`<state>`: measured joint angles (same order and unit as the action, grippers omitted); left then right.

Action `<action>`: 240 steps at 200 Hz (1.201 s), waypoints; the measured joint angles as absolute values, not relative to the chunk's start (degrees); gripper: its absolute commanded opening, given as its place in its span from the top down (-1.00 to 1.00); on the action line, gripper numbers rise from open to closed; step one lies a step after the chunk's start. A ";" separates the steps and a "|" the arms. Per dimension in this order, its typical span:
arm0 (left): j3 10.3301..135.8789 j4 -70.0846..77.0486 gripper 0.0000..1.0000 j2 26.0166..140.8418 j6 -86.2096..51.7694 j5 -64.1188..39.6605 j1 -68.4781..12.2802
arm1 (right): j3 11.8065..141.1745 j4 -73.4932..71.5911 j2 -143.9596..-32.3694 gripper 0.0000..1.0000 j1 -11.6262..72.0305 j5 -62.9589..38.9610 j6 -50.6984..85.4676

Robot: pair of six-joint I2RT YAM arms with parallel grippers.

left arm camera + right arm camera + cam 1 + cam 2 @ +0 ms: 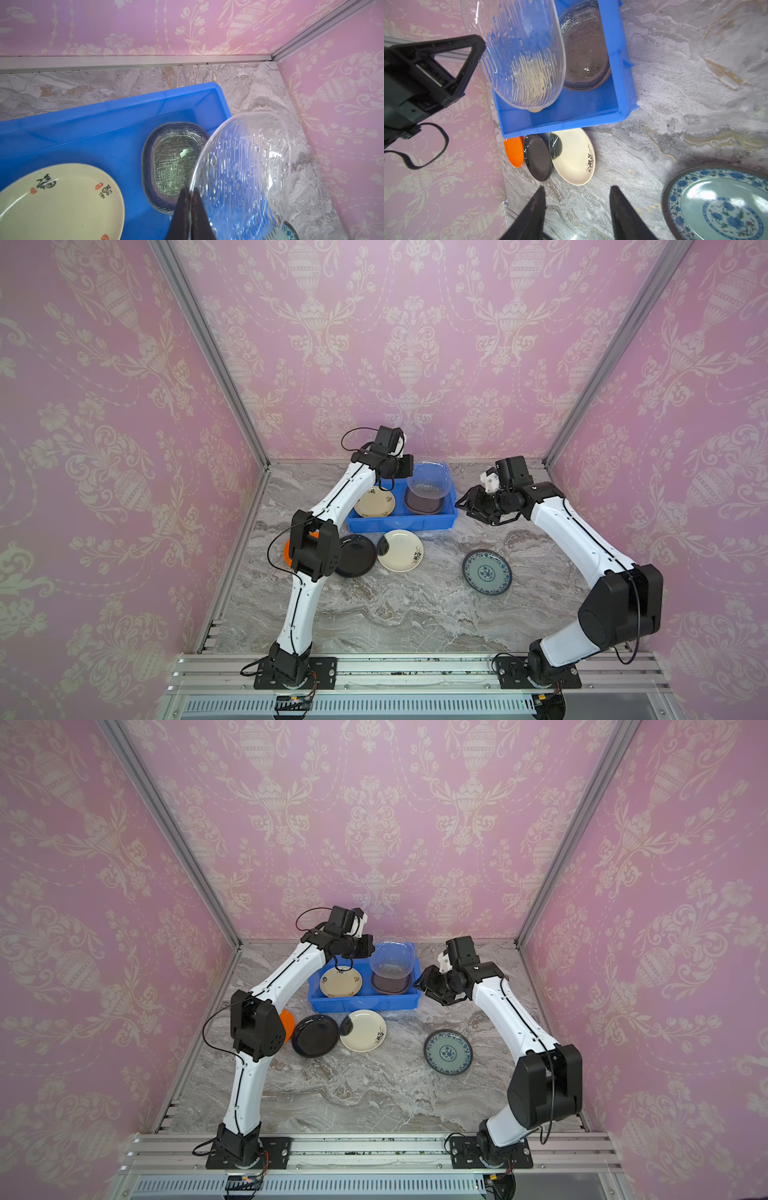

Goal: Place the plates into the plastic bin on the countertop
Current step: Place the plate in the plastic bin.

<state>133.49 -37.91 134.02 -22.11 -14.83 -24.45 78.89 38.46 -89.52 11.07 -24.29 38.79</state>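
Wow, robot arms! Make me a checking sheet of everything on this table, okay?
Surface: grey marble countertop.
Job's things: blue bin holds cream plate and smoky glass plates; clear glass plate tilted above it; orange plate, black plate, second cream plate, blue-patterned plate outside.
Clutter: nothing seen.
Grippers: left gripper shut on clear glass plate; right gripper open, empty.
Cables: black cables hang in loose loops.
Surroundings: pink patterned walls, aluminium frame.

We are looking into a robot test booth dressed up as a room. Pink wallpaper panels (415,323) printed with cream urns are standing beyond and to either side of the left claw (189,192), and bare aluminium posts (208,344) are joining them. A marble-patterned countertop (374,614) is lying beneath the claw. At the countertop's near edge, an aluminium rail (415,672) is carrying both arm bases (291,672).
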 measured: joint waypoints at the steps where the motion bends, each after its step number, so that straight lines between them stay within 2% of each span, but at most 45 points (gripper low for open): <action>1: 133.91 -38.11 1.00 134.30 -22.09 -14.76 -24.45 | 78.91 38.46 -89.56 -0.04 11.05 -24.29 38.79; 25: 145.73 -43.79 1.00 142.58 -21.28 -13.80 -24.45 | 79.59 38.48 -89.84 -0.04 10.20 -24.64 38.79; 42: 148.31 -46.41 1.00 144.86 -20.82 -12.86 -24.40 | 79.94 38.44 -89.84 -0.04 9.69 -24.64 38.79; 240: 148.79 -45.89 1.00 153.67 -22.35 -16.40 -22.17 | 80.05 36.75 -92.90 -0.01 9.13 -25.71 39.05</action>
<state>148.79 -45.89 153.67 -22.35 -16.40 -22.17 80.05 36.75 -92.90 9.13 -25.71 39.05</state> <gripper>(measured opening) 0.057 0.509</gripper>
